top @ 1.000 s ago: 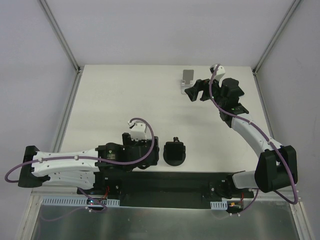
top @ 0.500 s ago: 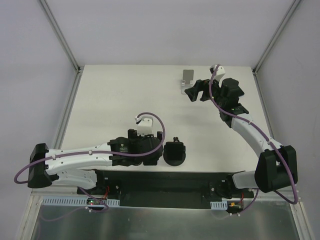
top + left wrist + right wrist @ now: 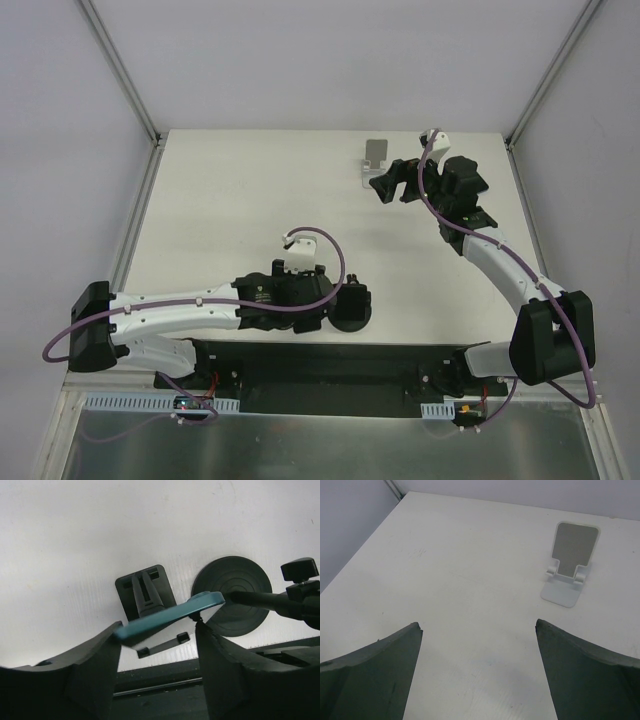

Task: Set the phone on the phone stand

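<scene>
Left gripper (image 3: 159,627) straddles tilted phone (image 3: 170,616), grip unclear; square on edges before lift. Right gripper (image 3: 477,627) open near stand (image 3: 576,542).

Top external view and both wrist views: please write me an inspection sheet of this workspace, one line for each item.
Surface: white table, matte.
Job's things: teal phone tilted over a black holder at the near edge; white phone stand at the far side, holding nothing.
Clutter: black mount with a round base, beside the phone.
Grippers: left gripper astride the phone, grip uncertain; right gripper open, nothing in it, facing the stand.
Cables: purple cables looped along both arms.
Surroundings: grey walls, metal frame rails.
</scene>
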{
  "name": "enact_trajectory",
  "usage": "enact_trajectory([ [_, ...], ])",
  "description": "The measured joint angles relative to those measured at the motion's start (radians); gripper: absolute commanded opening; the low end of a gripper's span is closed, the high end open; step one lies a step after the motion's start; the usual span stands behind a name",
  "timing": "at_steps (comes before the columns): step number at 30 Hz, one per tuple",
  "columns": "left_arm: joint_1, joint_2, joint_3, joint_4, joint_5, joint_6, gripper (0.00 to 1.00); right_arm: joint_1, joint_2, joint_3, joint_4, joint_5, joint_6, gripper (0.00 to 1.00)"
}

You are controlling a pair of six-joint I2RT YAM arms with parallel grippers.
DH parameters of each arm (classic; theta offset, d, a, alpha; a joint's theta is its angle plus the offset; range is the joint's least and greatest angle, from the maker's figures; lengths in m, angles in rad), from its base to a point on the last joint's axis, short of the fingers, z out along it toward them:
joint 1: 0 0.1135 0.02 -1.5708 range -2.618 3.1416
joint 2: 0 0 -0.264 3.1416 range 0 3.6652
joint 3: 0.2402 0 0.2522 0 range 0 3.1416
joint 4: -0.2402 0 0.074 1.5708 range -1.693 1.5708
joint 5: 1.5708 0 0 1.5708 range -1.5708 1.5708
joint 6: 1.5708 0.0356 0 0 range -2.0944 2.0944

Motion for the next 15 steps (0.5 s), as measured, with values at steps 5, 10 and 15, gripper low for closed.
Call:
enact_trajectory([
  [5, 0.0, -0.006, 0.0, 0.002, 0.003, 0.007, 0.46, 0.0, 0.0, 0.0, 0.0, 0.0, 0.0, 0.99],
  [10, -0.001, -0.012, 0.005, 0.004, 0.009, 0.033, 0.33, 0.0, 0.0, 0.0, 0.0, 0.0, 0.0, 0.98],
  [15, 0.0, -0.019, 0.01, 0.014, 0.021, 0.066, 0.12, 0.0, 0.0, 0.0, 0.0, 0.0, 0.0, 0.99],
])
